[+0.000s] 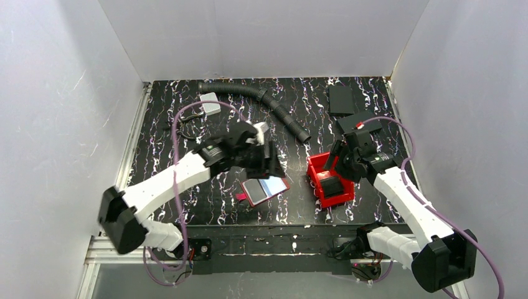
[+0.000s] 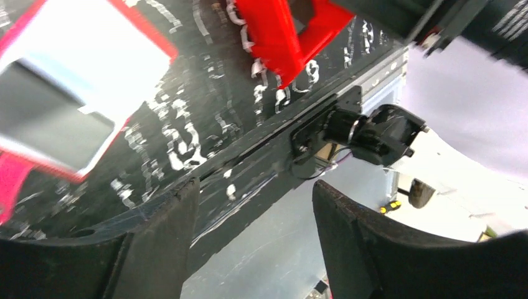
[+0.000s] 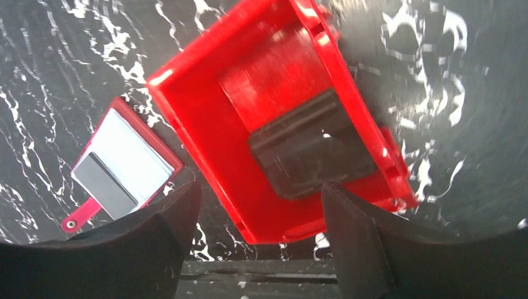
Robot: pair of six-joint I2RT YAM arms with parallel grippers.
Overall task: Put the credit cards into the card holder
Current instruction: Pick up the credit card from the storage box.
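The card holder (image 1: pixel 264 190) lies open on the table (image 1: pixel 187 124), just toward 6 o'clock from the table's centre, with a pale card (image 1: pixel 269 186) resting on its inner face. Whether that card is seated in a pocket or merely laid on top cannot be told from here. The left gripper (image 1: pixel 269 159) hovers just at 12 o'clock of the holder, jaws apart and holding nothing. The right gripper (image 1: pixel 337 169) hangs over the red bin (image 1: pixel 319 185), which sits at 3 o'clock of the holder; its jaws are likewise spread and empty, above a dark slab (image 3: pixel 311 147) inside the bin. Likely hazards: if the card is only loose, any nudge to the holder may slide it off. A descending left finger could catch the holder's raised edge and flip or drag it. The right gripper, lowered as it stands, would probably meet the slab, which is no card. The two arms work close together, so a sideways reach risks contact.
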